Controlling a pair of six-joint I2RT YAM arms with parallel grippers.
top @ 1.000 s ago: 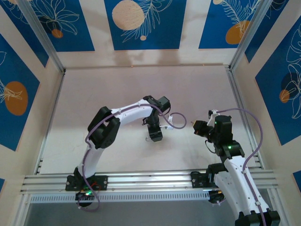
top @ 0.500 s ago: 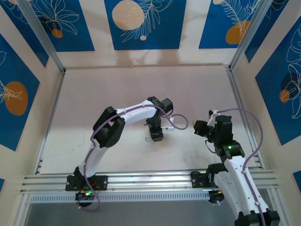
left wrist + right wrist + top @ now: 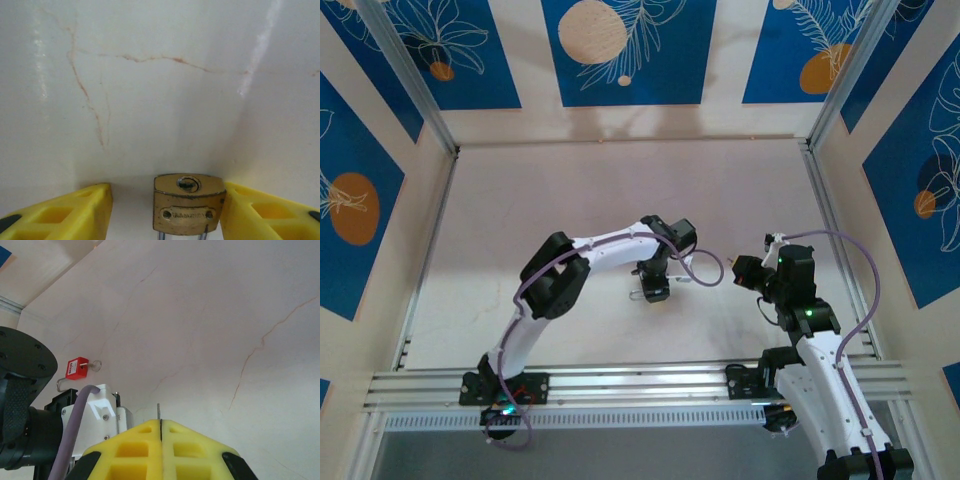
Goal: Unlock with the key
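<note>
We see a robotics lab test cell: a pale marbled table (image 3: 570, 190) boxed in by wall panels (image 3: 625, 70) printed with blue leaves, aluminium framing rails (image 3: 640, 382) along the near edge, and the left arm (image 3: 610, 243) and right arm (image 3: 825, 360) bolted there.

left jaws parted, right jaws closed

The top camera sits high behind the arm bases, looking steeply down on the whole tabletop (image 3: 570, 190), with the left claw (image 3: 655, 290) and right claw (image 3: 740, 270) small at mid-frame. The left wrist camera rides low and close behind its claw (image 3: 167, 212), facing the padlock (image 3: 188, 202) between the fingers (image 3: 75, 215). The right wrist camera looks forward over its claw (image 3: 161, 440) and the key (image 3: 158, 412) at its tip. Left of that claw stands the left arm (image 3: 30, 405), shared with the top view.
</note>
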